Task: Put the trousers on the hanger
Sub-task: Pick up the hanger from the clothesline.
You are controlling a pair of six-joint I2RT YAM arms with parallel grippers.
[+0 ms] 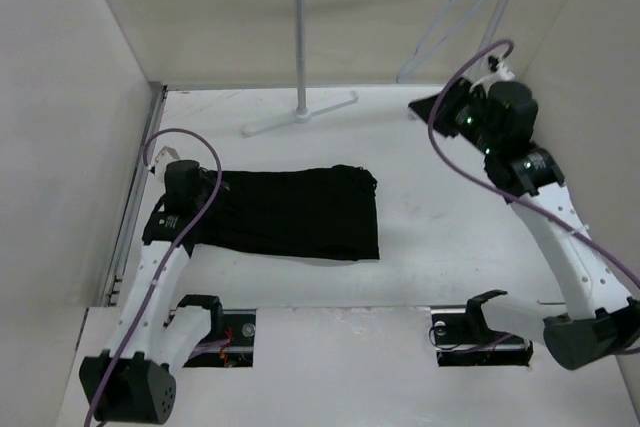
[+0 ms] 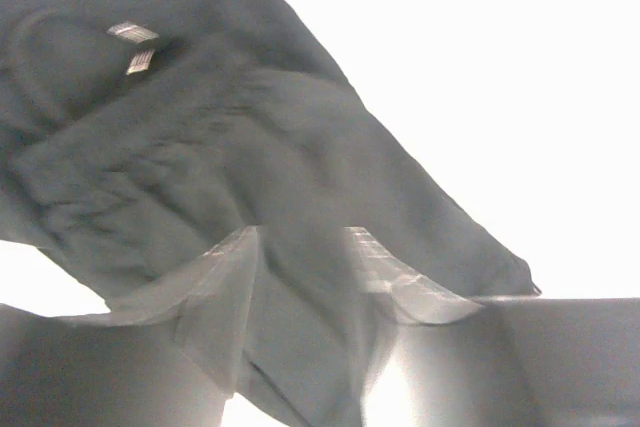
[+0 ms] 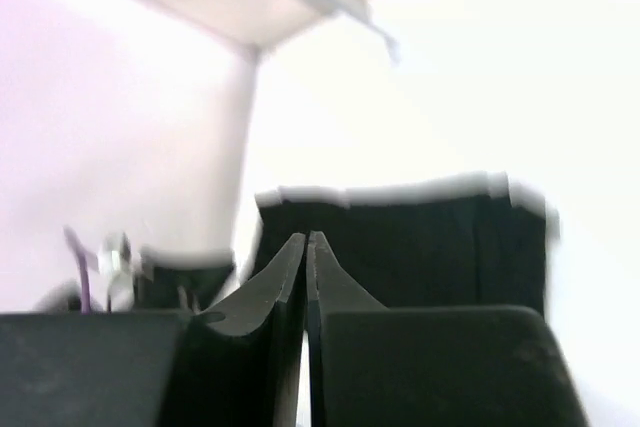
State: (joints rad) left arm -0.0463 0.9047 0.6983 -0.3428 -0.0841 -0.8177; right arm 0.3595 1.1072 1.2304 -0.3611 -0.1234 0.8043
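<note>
Only the overhead view shows the thin pale-blue wire hanger [image 1: 437, 32], hung hook-up on the rail of the white tubular garment rack [image 1: 300, 47] at the white desk's [image 1: 450, 227] far right corner. Only the wrist views show the fingers up close. The black soft-fabric trousers [image 1: 300, 212] lie folded flat in the desk's left half, long axis parallel to the near edge, one short end toward the left edge. There the left end effector [image 2: 300, 242] is, its fingers partly apart at the cloth; whether it pinches, I cannot tell. The right end effector [image 3: 307, 239], pressed closed and empty, hovers near the hanger, well apart from the trousers.
</note>
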